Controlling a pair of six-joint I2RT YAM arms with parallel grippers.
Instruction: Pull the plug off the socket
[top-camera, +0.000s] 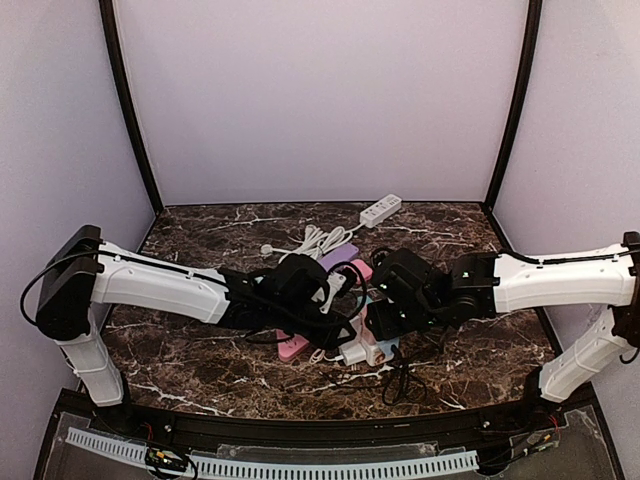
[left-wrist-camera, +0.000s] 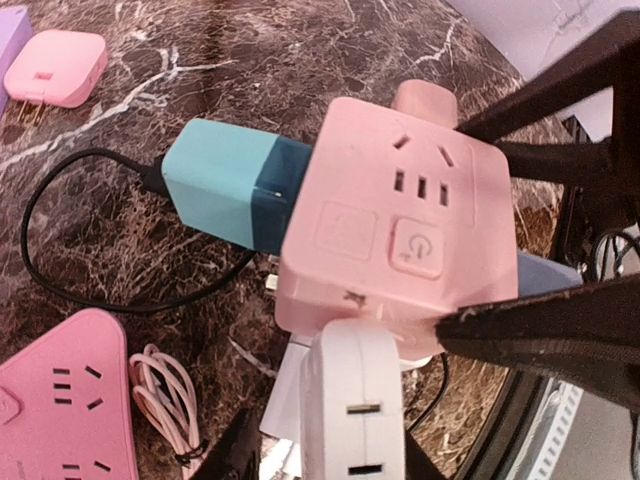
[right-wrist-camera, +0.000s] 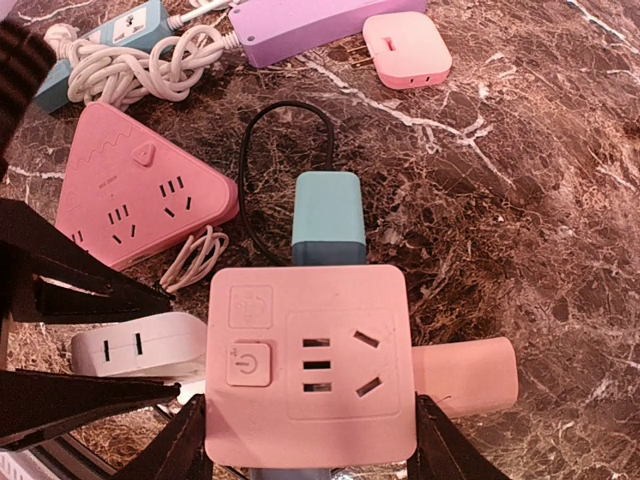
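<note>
A pink cube socket (right-wrist-camera: 310, 365) is held off the table between my right gripper's fingers (right-wrist-camera: 180, 445); the right gripper (top-camera: 385, 310) is shut on it. Plugged into its sides are a teal plug (right-wrist-camera: 330, 215) with a black cord, a pink round plug (right-wrist-camera: 465, 375) and a white plug (right-wrist-camera: 140, 345). My left gripper (top-camera: 340, 325) is closing on the white plug (left-wrist-camera: 352, 400), whose end meets the cube (left-wrist-camera: 400, 215). The left fingers (left-wrist-camera: 235, 450) flank the plug. In the top view the arms hide the cube.
A pink triangular socket (right-wrist-camera: 130, 185) with its coiled cord, a small pink adapter (right-wrist-camera: 405, 48), a purple power strip (right-wrist-camera: 300, 22) and a coiled white cable (right-wrist-camera: 130, 65) lie behind. A white power strip (top-camera: 380, 210) lies at the back. A white and blue block (top-camera: 365, 350) lies under the grippers.
</note>
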